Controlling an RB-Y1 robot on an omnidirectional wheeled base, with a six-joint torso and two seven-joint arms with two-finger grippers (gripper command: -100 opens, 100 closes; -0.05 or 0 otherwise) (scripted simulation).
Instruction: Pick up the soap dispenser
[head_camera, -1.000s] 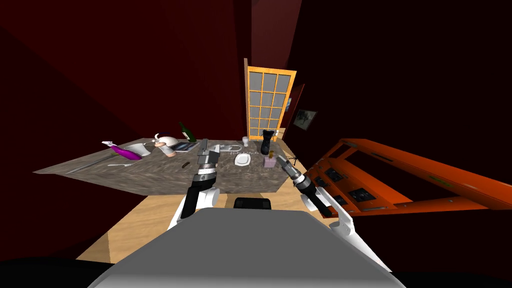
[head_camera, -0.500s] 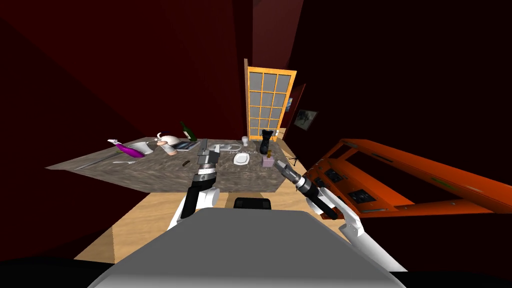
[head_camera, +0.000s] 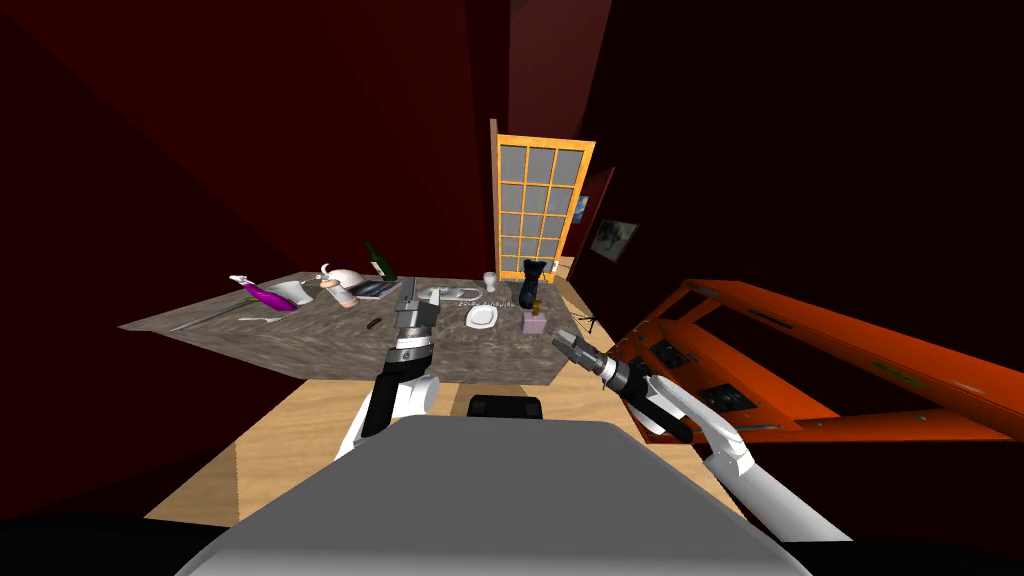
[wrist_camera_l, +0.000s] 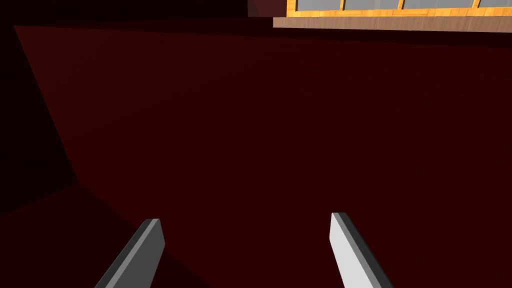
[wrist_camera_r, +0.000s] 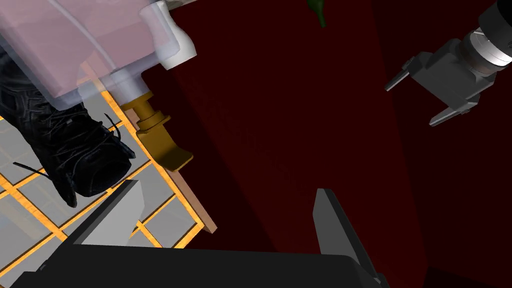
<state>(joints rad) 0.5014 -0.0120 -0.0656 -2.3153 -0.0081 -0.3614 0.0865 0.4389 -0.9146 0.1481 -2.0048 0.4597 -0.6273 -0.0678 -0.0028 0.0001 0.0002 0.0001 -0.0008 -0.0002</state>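
The soap dispenser (head_camera: 536, 320) is a pale pink see-through block with a gold pump, standing near the right end of the grey stone-patterned table (head_camera: 300, 345). In the right wrist view the soap dispenser (wrist_camera_r: 75, 45) lies ahead of and to one side of my fingers, its gold pump (wrist_camera_r: 155, 135) pointing toward them. My right gripper (head_camera: 560, 340) hovers open just short of it, at the table's near right corner; the right gripper (wrist_camera_r: 225, 210) holds nothing. My left gripper (head_camera: 410, 295) is raised over the table's middle, and the left gripper (wrist_camera_l: 245, 240) is open and empty.
A black boot (head_camera: 531, 285) stands right behind the dispenser, with a white plate (head_camera: 483, 317) and a small cup (head_camera: 490, 282) to its left. A teapot (head_camera: 340, 278), green bottle (head_camera: 379, 262) and purple spray bottle (head_camera: 265, 296) sit further left. Orange furniture (head_camera: 800, 350) is close on the right.
My view has shifted slightly, so the table's left end sits a little further right in the picture. My right arm has drawn back and dropped a little, leaving the gripper nearer me than the dispenser. The left arm is unchanged.
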